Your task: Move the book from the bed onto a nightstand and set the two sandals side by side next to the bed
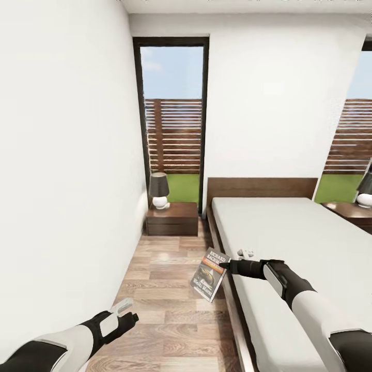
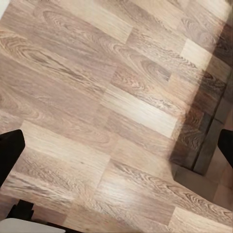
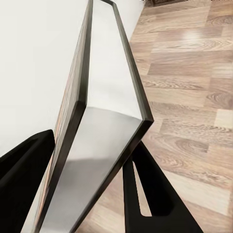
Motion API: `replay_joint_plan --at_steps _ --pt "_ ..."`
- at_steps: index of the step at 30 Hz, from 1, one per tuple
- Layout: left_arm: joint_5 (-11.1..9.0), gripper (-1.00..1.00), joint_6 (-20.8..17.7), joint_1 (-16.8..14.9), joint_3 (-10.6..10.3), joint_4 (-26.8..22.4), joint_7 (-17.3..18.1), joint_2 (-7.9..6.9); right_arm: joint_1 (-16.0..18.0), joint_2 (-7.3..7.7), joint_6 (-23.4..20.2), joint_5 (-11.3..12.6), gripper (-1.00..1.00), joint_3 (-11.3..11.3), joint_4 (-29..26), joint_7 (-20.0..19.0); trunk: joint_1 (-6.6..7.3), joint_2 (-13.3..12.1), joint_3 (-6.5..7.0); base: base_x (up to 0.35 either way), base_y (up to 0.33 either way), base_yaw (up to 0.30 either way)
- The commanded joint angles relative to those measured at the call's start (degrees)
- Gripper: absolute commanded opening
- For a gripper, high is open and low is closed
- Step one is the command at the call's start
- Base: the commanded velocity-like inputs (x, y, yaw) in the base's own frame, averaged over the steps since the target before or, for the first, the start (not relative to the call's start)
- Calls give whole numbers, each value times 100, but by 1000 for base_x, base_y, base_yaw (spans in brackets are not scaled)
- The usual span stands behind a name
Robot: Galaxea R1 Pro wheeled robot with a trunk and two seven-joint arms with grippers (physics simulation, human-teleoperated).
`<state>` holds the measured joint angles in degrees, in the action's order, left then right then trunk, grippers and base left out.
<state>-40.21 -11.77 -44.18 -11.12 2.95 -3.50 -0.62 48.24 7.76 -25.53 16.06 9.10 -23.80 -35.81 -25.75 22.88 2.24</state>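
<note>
Right claw, arm outstretched, grips the book over floor.

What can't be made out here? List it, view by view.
- Head view: lower title text on the book, too small.
- Head view: right nightstand and its lamp, cut off by the picture's edge.
- Right wrist view: the book's cover, seen edge-on in the right hand.

The floor is pale wood plank with a faint sheen. The bed has a dark wood frame and matt off-white mattress. The book has a glossy cover.
</note>
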Motion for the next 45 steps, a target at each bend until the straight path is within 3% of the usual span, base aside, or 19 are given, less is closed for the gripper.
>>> replay_joint_plan --at_steps 1,33,45 --pt "-57 100 -19 -3 -48 3 -10 1 1 6 -40 64 -100 30 -5 12 -3 4 -2 43 26 -7" --pt "-57 100 -18 1 -48 3 -10 1 1 6 -40 64 -100 30 -5 4 -3 4 -2 58 61 0" --pt "-57 100 -19 5 -48 3 -10 1 1 6 -40 64 -100 32 -4 5 -3 4 -2 279 1 0"
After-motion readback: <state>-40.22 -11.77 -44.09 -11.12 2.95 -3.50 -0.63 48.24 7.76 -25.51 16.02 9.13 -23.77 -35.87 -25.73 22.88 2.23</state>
